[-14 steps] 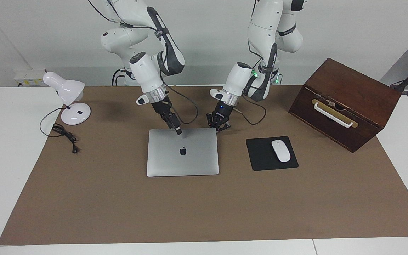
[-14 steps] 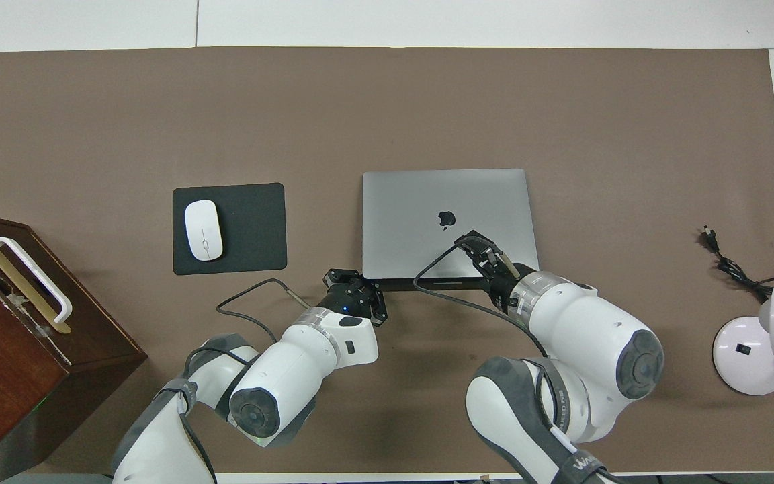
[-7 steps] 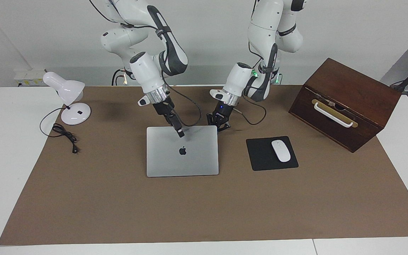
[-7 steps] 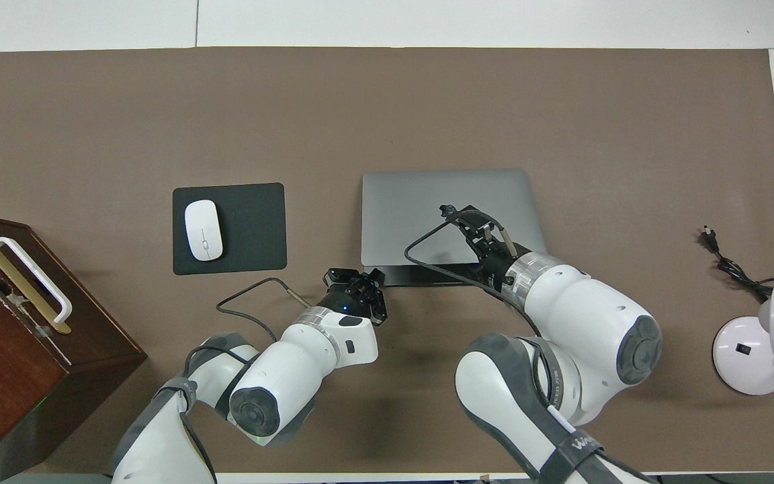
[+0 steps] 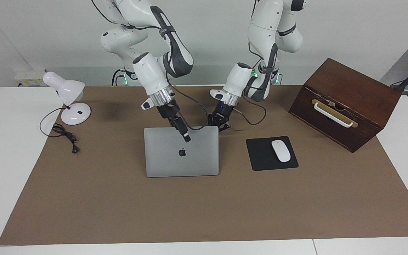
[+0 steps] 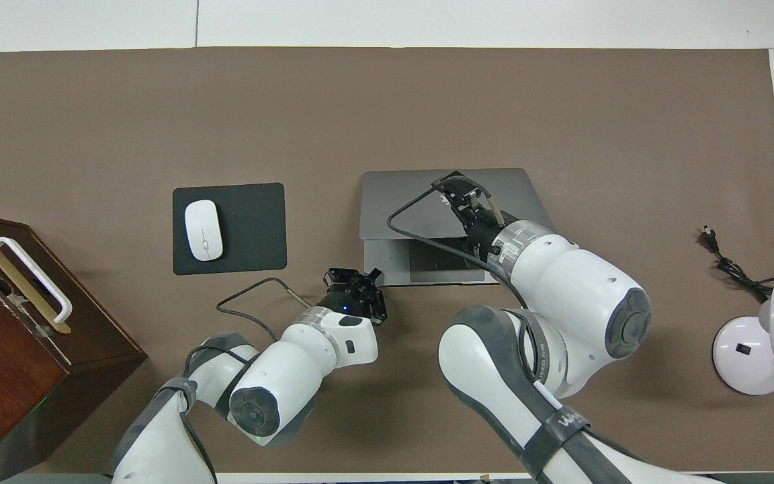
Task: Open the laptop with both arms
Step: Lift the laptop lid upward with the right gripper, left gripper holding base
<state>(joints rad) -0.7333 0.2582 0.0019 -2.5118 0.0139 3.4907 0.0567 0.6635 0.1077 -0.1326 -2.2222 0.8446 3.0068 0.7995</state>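
The thin silver-grey laptop (image 5: pixel 181 151) lies mid-table on the brown mat (image 5: pixel 204 205), its smooth lid with the dark apple logo tilted partly up at the edge nearest the robots, so that the grey trackpad (image 6: pixel 446 261) shows. The right gripper (image 5: pixel 187 138), fingers apart, meets that raised lid above the logo. The left gripper (image 5: pixel 221 125), fingertips together, sits at the base's corner nearest the robots, on the side of the black mouse pad (image 5: pixel 262 154).

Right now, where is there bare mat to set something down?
The wide strip of brown mat farther from the robots than the laptop and mouse pad is bare. Also bare between the lamp cord and laptop. It is crowded at the laptop's near edge, around both grippers.
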